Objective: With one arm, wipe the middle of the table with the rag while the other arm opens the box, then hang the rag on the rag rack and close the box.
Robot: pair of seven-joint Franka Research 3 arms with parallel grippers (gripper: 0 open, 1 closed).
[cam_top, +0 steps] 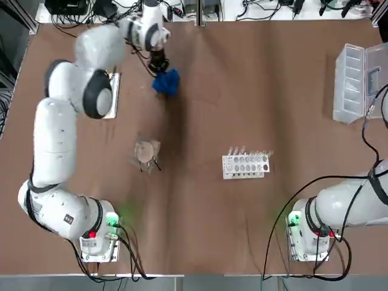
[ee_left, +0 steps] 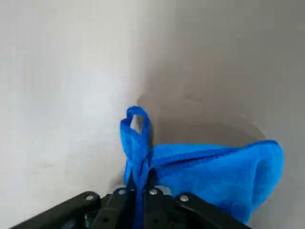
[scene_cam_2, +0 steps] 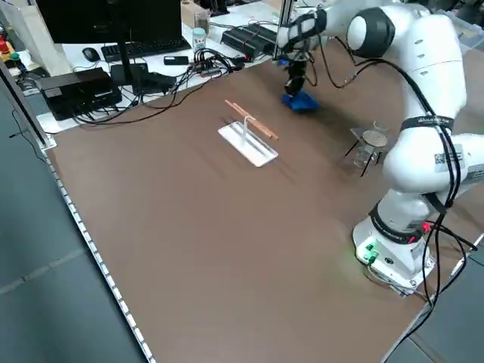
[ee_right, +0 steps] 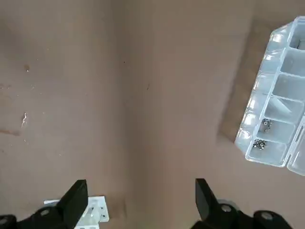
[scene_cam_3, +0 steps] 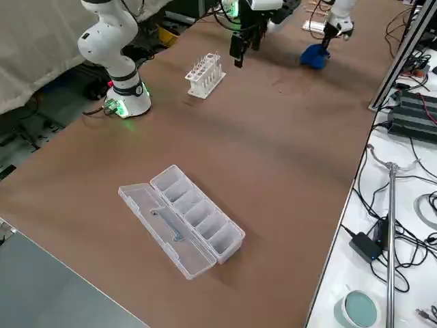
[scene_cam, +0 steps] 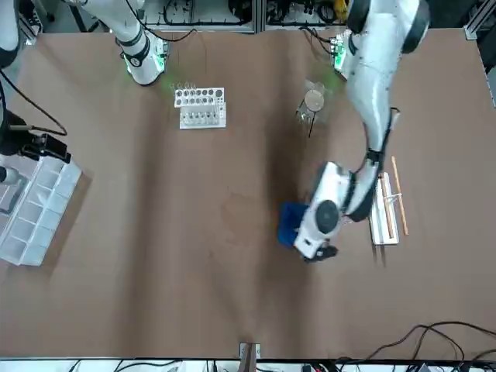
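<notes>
"State the condition of the left gripper."

"The left gripper (ee_left: 141,177) is closed on the rag (cam_top: 166,82), pinching it near one end; a small loop stands up by the fingers and the rest drapes to one side. It works over the far-left part of the table (cam_top: 200,212). Contact between cloth and tabletop is visible."

"And the rag rack (scene_cam_2: 261,155)?"

"It lies to the robot's left of that gripper and slightly nearer the arm bases, a short way off. Its wooden rods (scene_cam_2: 254,121) run roughly toward and away from the robot, so the gripper stands off their long side, not their ends."

"Finding for the move?"

"If wiping is judged sufficient, which I cannot certify, the hang calls for a lift and a leftward carry, with the cloth laid across a rod. The left arm is plainly the nearer. Too low a pass could catch the rack and tip it."

"The other arm?"

"The right gripper (ee_right: 141,183) is open and empty, raised near the box (scene_cam_3: 198,212), which is well to the left gripper's right. The lid is already open. Closing it properly falls to the right arm."
</notes>
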